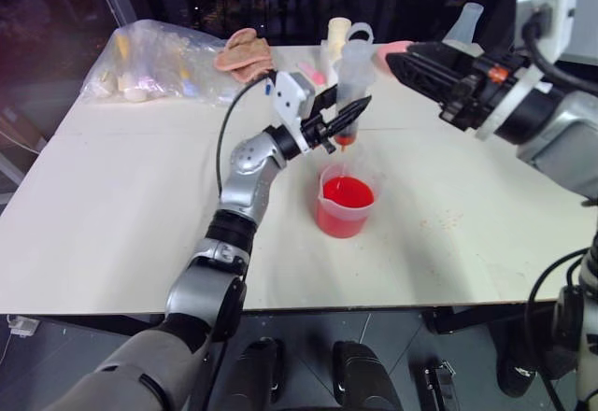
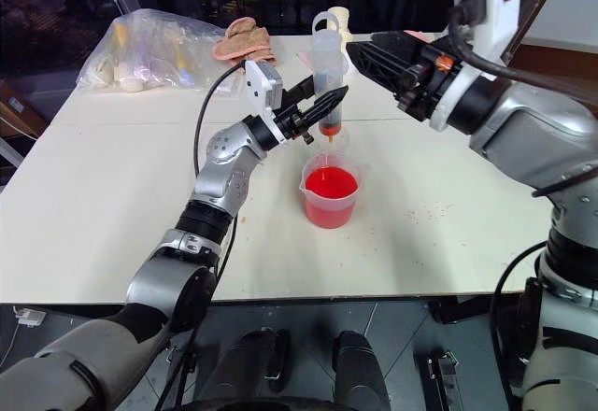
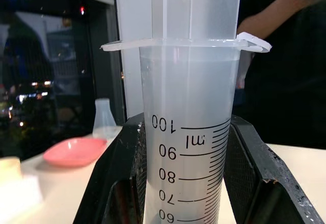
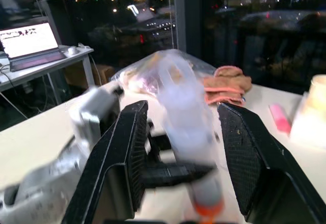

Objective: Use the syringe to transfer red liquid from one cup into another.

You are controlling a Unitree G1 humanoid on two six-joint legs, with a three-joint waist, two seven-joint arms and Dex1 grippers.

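White desk (image 1: 112, 215) under dark windows. Left tool (image 1: 348, 115) at frame centre, clamped tight on the syringe (image 1: 353, 75), which stands upright, orange tip down just above the beaker (image 1: 344, 204) of red liquid (image 1: 346, 191); left wrist view shows both fingers (image 3: 119, 183) pressed against the barrel below the flange. Right tool (image 1: 411, 63) upper right, jaws parted to a medium gap, near the syringe's upper part; contact unclear. Right wrist view shows the barrel between its fingers (image 4: 127, 152), with space either side. Plastic bag (image 1: 154, 61) upper left, pink bowl (image 3: 74, 150) and flask (image 3: 104, 119) at the desk's far edge.
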